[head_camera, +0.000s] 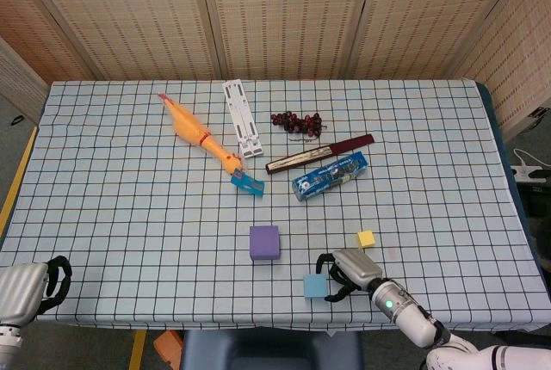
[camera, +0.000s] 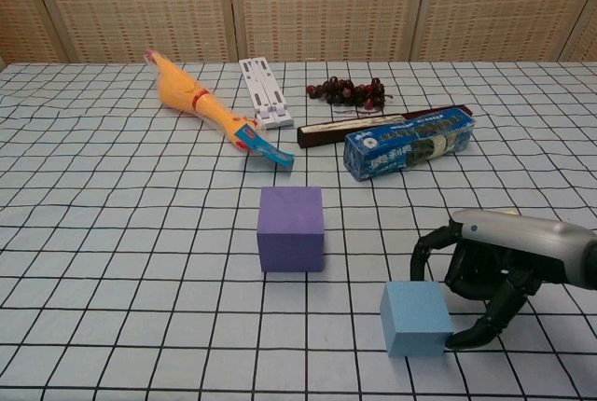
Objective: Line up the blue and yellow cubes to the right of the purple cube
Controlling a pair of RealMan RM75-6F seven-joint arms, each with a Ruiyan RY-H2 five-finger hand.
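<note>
The right hand (camera: 485, 275), fingers curled, touches the blue cube (camera: 416, 318) at 5 o'clock of the purple cube (camera: 291, 228); the yellow cube (head_camera: 366, 238) lies beyond, the hand between. The blue box's (camera: 408, 143) print is unreadable. The left hand (head_camera: 30, 286) is curled, holding nothing.

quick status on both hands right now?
Left hand: fingers curled in, holding nothing.
Right hand: half open, curled fingers touching the blue cube, no grip on it yet.

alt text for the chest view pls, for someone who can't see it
The right robot hand reaches its curled fingers around the right side of a blue cube on a checked tablecloth, with a purple cube to the cube's upper left. Behind lie a rubber chicken, grapes and a blue packet.
</note>
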